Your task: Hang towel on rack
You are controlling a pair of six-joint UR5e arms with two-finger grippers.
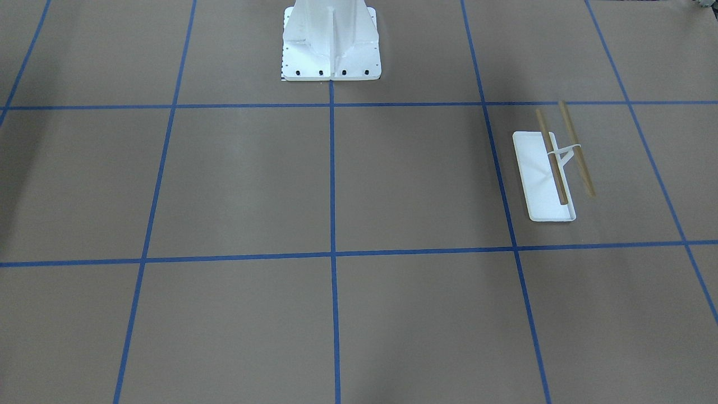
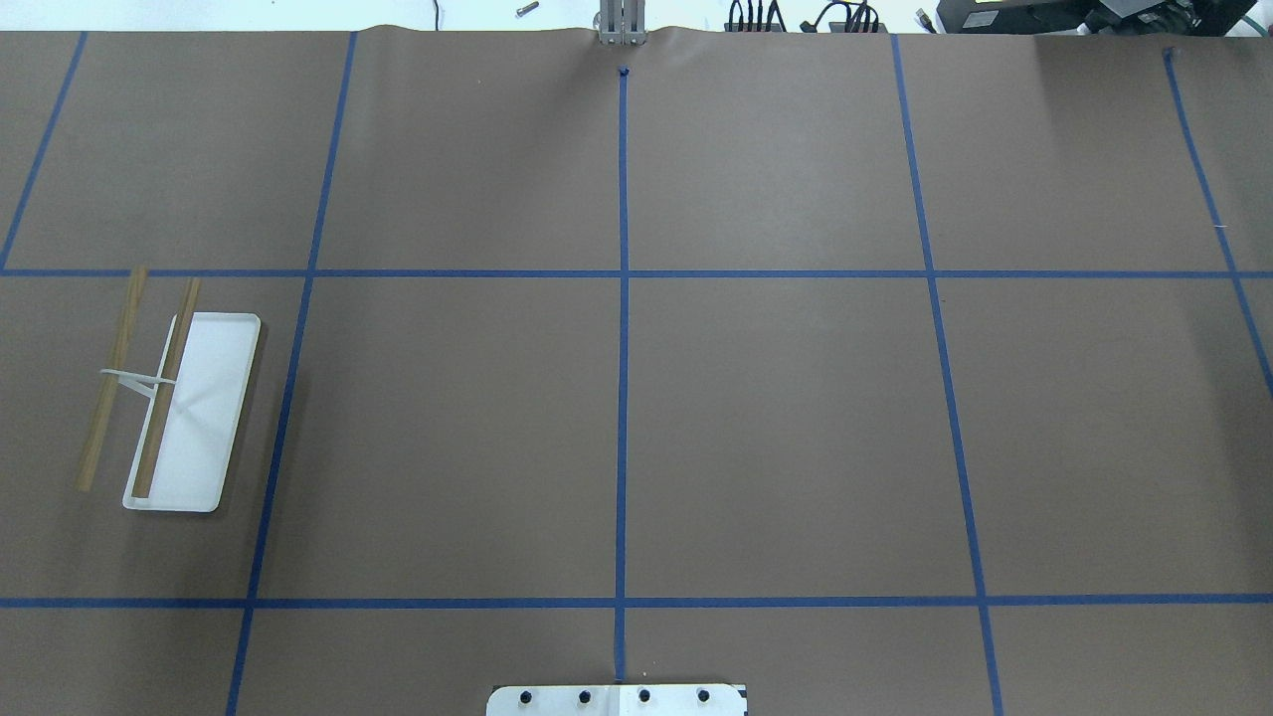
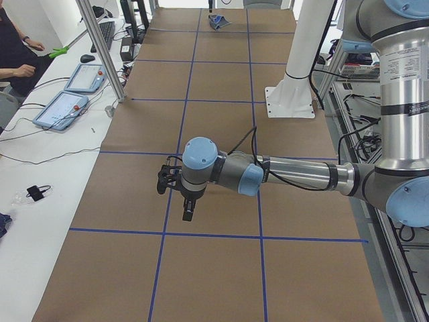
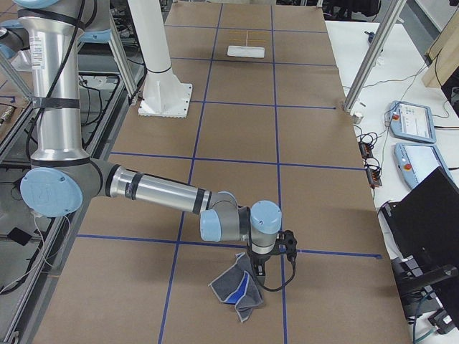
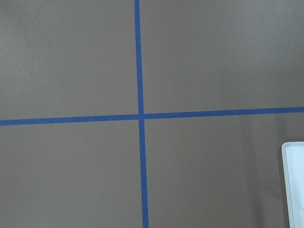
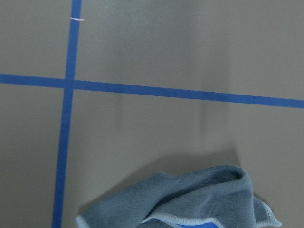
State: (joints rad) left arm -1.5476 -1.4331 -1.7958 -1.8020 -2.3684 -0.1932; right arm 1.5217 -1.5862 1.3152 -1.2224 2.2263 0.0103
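The rack [image 1: 538,179] stands on the robot's left side of the table, with a white base and two tan rods; it also shows in the overhead view [image 2: 204,398] and far off in the right view [image 4: 246,50]. Its base corner shows in the left wrist view [image 5: 295,185]. The towel [image 4: 237,290] lies crumpled, grey with blue showing, near the table's right end; it fills the bottom of the right wrist view [image 6: 190,199]. My right gripper [image 4: 258,271] is directly over it; I cannot tell its state or whether it touches the towel. My left gripper [image 3: 188,213] hangs above bare table; I cannot tell its state.
The large white bolted pedestal [image 1: 331,45] stands at the robot's edge of the table. Blue tape lines grid the brown surface. A side table with teach pendants [image 3: 67,107] and a seated person runs along the far side. Aluminium posts [image 4: 366,64] stand at that edge.
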